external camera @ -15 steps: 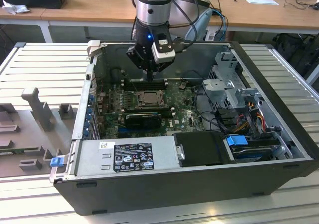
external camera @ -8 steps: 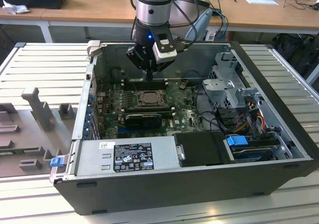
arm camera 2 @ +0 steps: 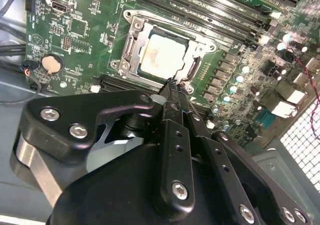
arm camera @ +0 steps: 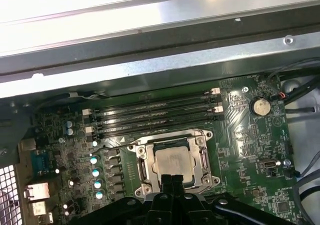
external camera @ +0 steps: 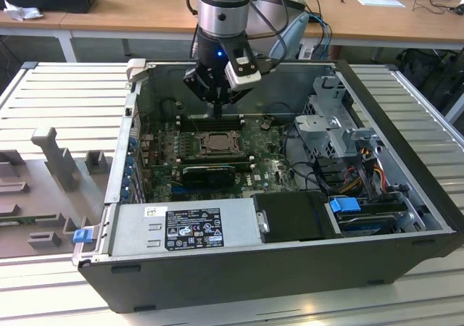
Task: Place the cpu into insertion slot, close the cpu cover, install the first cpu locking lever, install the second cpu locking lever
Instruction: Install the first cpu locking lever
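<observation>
CPU: the cpu (arm camera 2: pixel 162 55) (arm camera: pixel 173 164), a pale silvery-beige square, lies flat inside the insertion slot, seen in both wrist views
Slot: the insertion slot (external camera: pixel 214 143) (arm camera 2: pixel 131 47) (arm camera: pixel 141 171) sits near the middle of the green motherboard (arm camera 2: pixel 85 40) (arm camera: pixel 250 150) (external camera: pixel 272 168)
Cover: the cpu cover (arm camera 2: pixel 192 45) (arm camera: pixel 202 141) lies down around the chip as a silver-grey frame, its cut-out middle showing the chip's top
Gripper: the gripper (external camera: pixel 217 113) (arm camera 2: pixel 175 85) (arm camera: pixel 172 179) hangs straight above the socket; in both wrist views its 2 black fingers (arm camera 2: pixel 181 107) (arm camera: pixel 167 185) stand pressed together with no gap and nothing between them, the tips just at the socket's edge
Memory slots: 4 long black memory slots (arm camera: pixel 152 115) (arm camera 2: pixel 210 7) run side by side just beside the socket
Battery: a round coin cell (arm camera 2: pixel 51 63) (arm camera: pixel 260 106) sits on the board, apart from the socket
Case: the open black computer case (external camera: pixel 275 268) lies on its side on a ribbed metal table (external camera: pixel 65 94), with the power supply (external camera: pixel 181 228) along its near wall in the exterior view
</observation>
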You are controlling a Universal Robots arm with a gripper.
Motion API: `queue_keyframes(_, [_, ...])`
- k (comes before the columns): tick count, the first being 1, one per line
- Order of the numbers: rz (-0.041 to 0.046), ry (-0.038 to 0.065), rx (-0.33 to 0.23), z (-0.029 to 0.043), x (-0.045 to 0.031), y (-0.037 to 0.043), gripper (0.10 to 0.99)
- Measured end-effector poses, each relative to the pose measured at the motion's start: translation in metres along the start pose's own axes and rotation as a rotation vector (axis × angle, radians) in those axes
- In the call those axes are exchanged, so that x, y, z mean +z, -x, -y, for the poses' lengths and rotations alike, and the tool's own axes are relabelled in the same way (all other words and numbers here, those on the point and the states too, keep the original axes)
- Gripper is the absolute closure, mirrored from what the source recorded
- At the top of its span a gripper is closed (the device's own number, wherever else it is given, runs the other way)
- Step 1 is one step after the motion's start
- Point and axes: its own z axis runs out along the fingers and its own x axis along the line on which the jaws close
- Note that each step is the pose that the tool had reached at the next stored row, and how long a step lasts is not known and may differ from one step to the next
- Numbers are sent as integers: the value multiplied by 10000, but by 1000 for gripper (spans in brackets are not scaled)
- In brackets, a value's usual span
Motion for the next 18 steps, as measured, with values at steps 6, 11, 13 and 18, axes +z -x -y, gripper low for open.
queue_keyframes(6, [-12,-3,-471,0,0,0,980])
queue_keyframes(11, [-23,-4,-873,0,0,0,980])
queue_keyframes(13, [-27,-6,-1043,0,0,0,980])
queue_keyframes(18, [-35,-8,-1330,0,0,0,980])
